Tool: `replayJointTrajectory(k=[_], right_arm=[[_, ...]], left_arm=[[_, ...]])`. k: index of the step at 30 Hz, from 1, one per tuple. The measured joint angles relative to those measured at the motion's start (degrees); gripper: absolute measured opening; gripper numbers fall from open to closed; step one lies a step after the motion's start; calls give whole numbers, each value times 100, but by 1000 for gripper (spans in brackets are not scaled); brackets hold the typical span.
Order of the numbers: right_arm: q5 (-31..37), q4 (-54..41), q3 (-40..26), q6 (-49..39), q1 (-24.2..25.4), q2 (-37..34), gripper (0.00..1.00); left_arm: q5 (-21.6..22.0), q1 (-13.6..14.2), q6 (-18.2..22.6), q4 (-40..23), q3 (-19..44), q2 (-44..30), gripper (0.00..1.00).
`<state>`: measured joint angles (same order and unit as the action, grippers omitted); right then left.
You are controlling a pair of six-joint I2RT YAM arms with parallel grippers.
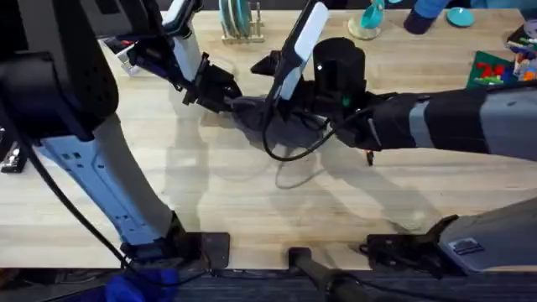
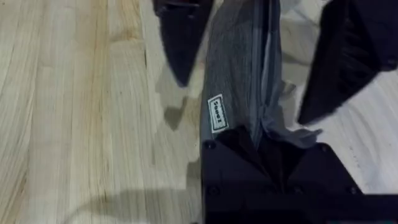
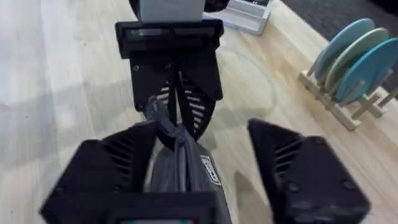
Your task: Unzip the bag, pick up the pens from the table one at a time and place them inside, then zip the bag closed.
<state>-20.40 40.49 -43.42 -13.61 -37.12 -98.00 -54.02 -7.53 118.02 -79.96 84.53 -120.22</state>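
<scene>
Two black grippers meet over the long grey-blue fabric pencil pouch (image 1: 281,126), which lies on the large light wooden tabletop (image 1: 252,201) near the middle, a little toward the far side. At one end, the left gripper (image 1: 220,95) is pinched onto the pouch's tip; in the right wrist view you can see the left gripper (image 3: 176,112) with its ribbed fingers (image 3: 198,107) drawn close together, a fold of grey fabric caught between them. The right gripper (image 3: 205,165) is over the pouch too, jaws spread wide, one finger (image 3: 115,162) against the side of the fabric and the other well clear of it. From the left wrist view, the pouch (image 2: 239,81) runs away from the camera, its small white label (image 2: 215,112) on the side and the zipper line along its top. Off at the table's far edge stands a wooden rack of blue-green plates (image 3: 354,59).
</scene>
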Motion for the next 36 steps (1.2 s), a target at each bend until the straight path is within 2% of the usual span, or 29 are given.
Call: replayJointTrajectory(k=[1, 2, 15, 17, 22, 23, 25, 36], right_arm=[[-4, 0, 0, -10, 0, 0, 975], [-3, 1, 0, -8, 0, 0, 990], [-2, -3, 0, -7, 0, 0, 996], [-2, -42, 0, -9, 0, 0, 996], [-2, -83, 0, -7, 0, 0, 996], [-2, -85, 0, -7, 0, 0, 996], [-2, -83, 0, -8, 0, 0, 996], [-2, -59, 0, -7, 0, 0, 996]], left_arm=[[0, 0, 0, 0, 0, 0, 42], [0, 0, 0, 0, 0, 0, 42], [0, 0, 0, 0, 0, 0, 51], [-2, 0, 0, -4, 0, 2, 204], [-3, 0, 0, -11, 0, 2, 861], [-2, 0, 0, -13, 0, 0, 957], [-4, 0, 0, -12, 0, 1, 990], [-4, 0, 0, 31, 0, 0, 993]])
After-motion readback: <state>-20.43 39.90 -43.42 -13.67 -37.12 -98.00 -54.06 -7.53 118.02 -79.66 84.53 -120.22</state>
